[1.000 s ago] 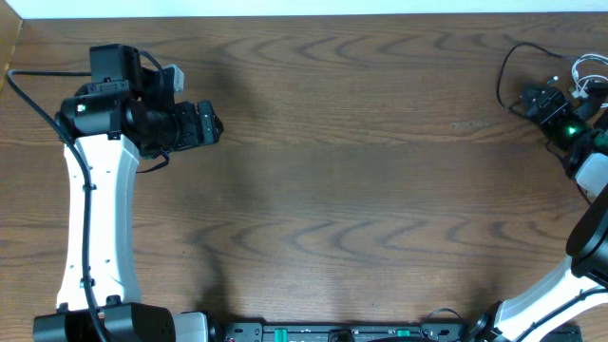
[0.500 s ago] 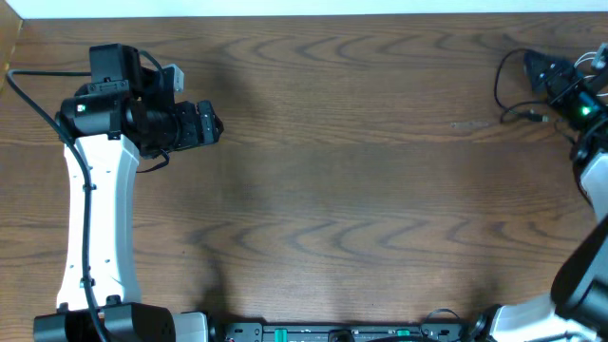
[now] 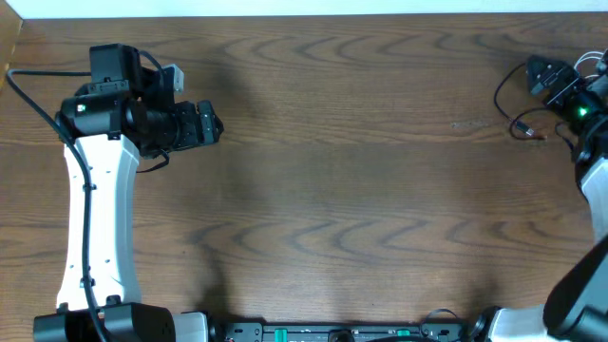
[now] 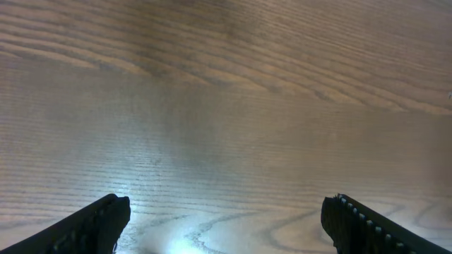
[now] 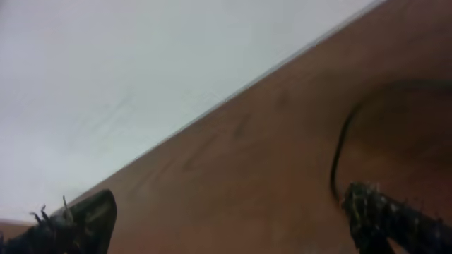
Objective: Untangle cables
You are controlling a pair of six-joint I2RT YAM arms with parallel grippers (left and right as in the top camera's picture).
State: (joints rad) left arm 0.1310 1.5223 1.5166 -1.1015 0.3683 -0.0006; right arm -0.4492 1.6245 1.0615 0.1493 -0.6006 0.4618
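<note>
you'll find the left gripper [image 3: 217, 124] over the back left part of the worktop [image 3: 361, 190], its jaws pointing toward the middle. the right gripper [image 3: 538, 72] sits well apart from it at the back right corner. the cable [image 3: 497, 93] loops out just to that gripper's left, and its plug end [image 3: 525, 130] lies on the worktop in front of the loop.

Robot at the table: the left arm [image 3: 109, 237] is a long white link with a thin black cable [image 3: 89, 228] running along it, topped by black joint housings, a boxy black camera block [image 3: 114, 65] and a glowing green light [image 3: 81, 107]. The right arm [image 3: 597, 180] is white too, with a black wrist and a second green light [image 3: 580, 112]. The left wrist view shows black fingers [image 4: 367, 226] with toothed edges.
</note>
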